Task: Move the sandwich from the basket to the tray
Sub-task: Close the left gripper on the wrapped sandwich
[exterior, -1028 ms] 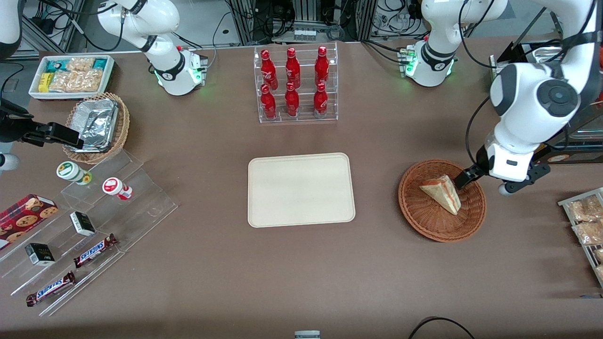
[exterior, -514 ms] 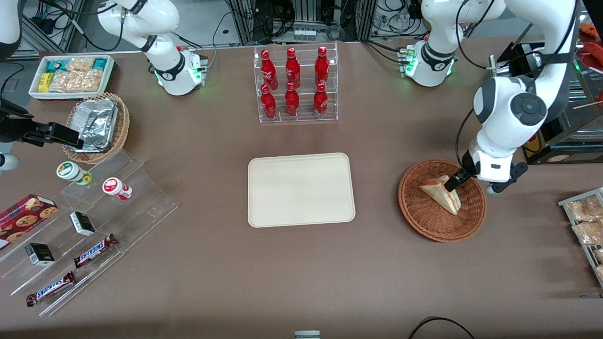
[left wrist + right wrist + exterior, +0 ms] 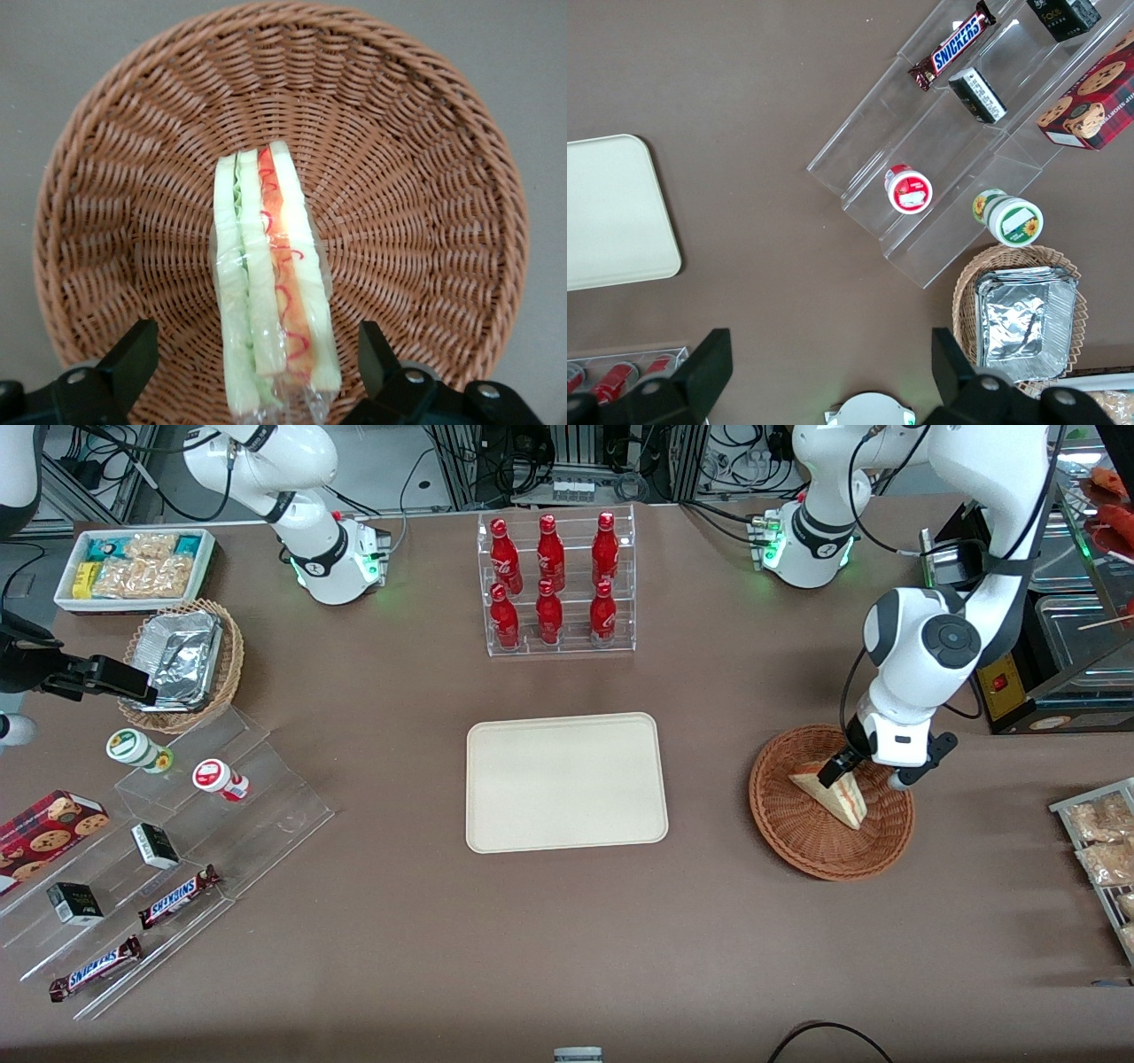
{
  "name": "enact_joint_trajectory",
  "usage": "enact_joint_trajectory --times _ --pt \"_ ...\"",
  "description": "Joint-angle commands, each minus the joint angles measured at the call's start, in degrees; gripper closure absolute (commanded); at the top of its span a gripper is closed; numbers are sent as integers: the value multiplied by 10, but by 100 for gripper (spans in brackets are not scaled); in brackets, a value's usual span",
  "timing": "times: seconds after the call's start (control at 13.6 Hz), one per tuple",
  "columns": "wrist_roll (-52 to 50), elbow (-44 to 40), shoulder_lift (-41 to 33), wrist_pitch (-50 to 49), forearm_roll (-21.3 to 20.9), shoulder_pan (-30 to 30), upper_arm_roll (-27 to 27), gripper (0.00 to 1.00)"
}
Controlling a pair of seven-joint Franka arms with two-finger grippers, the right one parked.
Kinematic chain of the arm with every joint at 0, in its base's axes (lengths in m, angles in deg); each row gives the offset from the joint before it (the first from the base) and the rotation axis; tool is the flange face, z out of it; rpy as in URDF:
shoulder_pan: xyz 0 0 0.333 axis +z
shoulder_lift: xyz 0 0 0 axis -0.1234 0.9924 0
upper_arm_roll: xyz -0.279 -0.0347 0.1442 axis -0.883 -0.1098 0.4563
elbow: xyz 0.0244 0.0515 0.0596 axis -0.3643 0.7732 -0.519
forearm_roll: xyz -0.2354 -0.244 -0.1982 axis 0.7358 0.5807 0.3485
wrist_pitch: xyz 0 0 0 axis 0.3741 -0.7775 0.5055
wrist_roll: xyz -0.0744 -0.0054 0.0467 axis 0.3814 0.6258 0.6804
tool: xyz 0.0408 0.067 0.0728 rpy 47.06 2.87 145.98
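The sandwich [image 3: 839, 798], a plastic-wrapped white-bread wedge with red-orange and green filling, lies in the reddish-brown wicker basket [image 3: 783, 841] toward the working arm's end of the table. My gripper [image 3: 840, 769] hangs low over the sandwich's wide end. In the left wrist view the gripper [image 3: 255, 343] is open, its two black fingers [image 3: 133, 352] still above the sandwich [image 3: 266, 283] and the basket [image 3: 106, 186]. The cream tray [image 3: 567, 782] lies flat mid-table, apart from the basket, with nothing on it.
A clear rack of red bottles [image 3: 551, 584] stands farther from the front camera than the tray. Snack packets on a rack [image 3: 1103, 850] sit beside the basket at the table edge. Acrylic steps with candy bars [image 3: 168, 841] and a foil-filled tan basket [image 3: 182, 662] lie toward the parked arm's end.
My gripper has moved from the basket's rim inward, toward the tray's side, and now sits over the sandwich's wide end. The sandwich has not moved.
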Motion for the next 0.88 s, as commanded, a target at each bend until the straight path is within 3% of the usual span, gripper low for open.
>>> enact_joint_trajectory --times 0.0,0.07,0.15,0.22,0.29,0.37,0.59,0.81 --pt "-18 8 18 30 -4 -2 -1 0" --pt "-18 7 25 31 -4 -1 -1 4" --pt "-25 5 26 32 -4 -1 -1 21" --pt "-39 2 26 31 -4 -2 -1 59" --pt "-42 -3 24 29 -6 -4 -1 89" --pt "-40 -5 20 25 -11 -6 -2 100" --pt "-39 -37 -6 -41 -13 -13 -2 100" --pt "-38 -134 -38 -227 -54 -39 -4 100"
